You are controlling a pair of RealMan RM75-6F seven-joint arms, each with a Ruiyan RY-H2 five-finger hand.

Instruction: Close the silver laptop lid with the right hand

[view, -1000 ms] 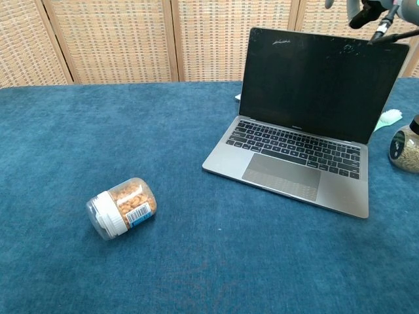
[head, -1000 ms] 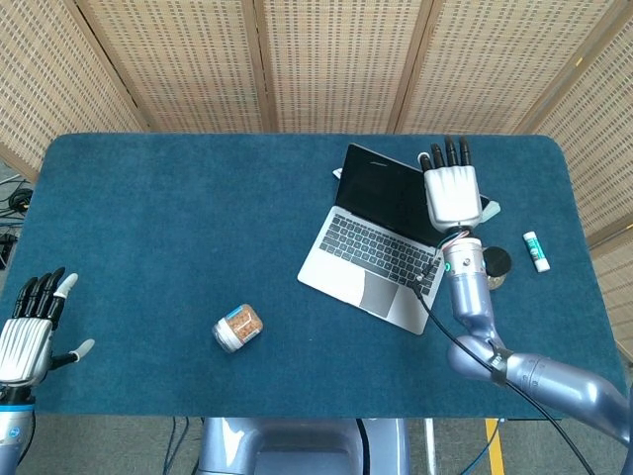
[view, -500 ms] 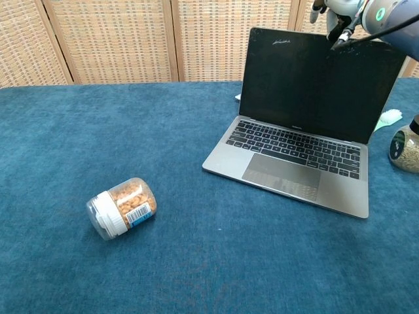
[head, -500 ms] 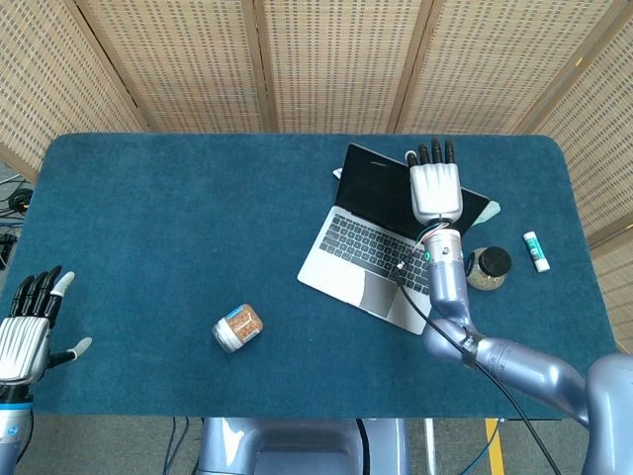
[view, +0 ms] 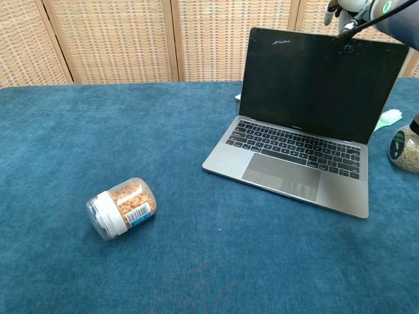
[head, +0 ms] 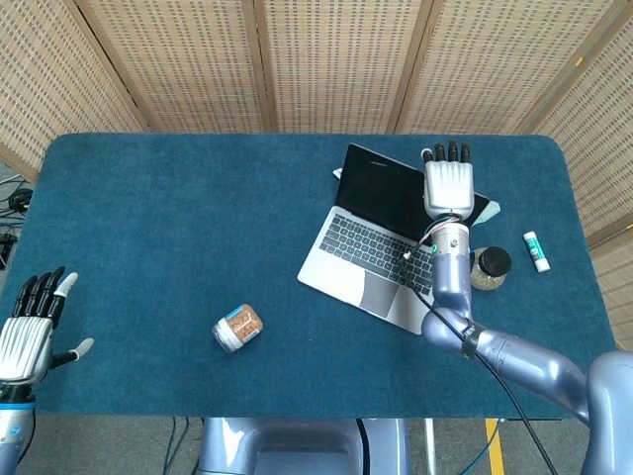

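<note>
Above the silver laptop (head: pixel 381 233) on the worktop's (head: pixel 178 218) right half, the right robot hand (head: pixel 448 185) hovers flat, fingers partly curled, holding nothing. The lid stands upright. Whether it touches the lid's top edge is unclear.

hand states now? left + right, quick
Left hand: open, fingers spread, holding nothing.
Right hand: fingers partly curled, flat above the laptop lid, holding nothing.

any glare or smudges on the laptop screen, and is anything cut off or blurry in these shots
Chest view: the laptop screen is dark, with pale smudges along its top edge but no strong glare; the right hand is cropped by the top border, and the jar by the right. Head view: even, soft lighting, everything sharp; the left hand sits at the left edge.
</note>
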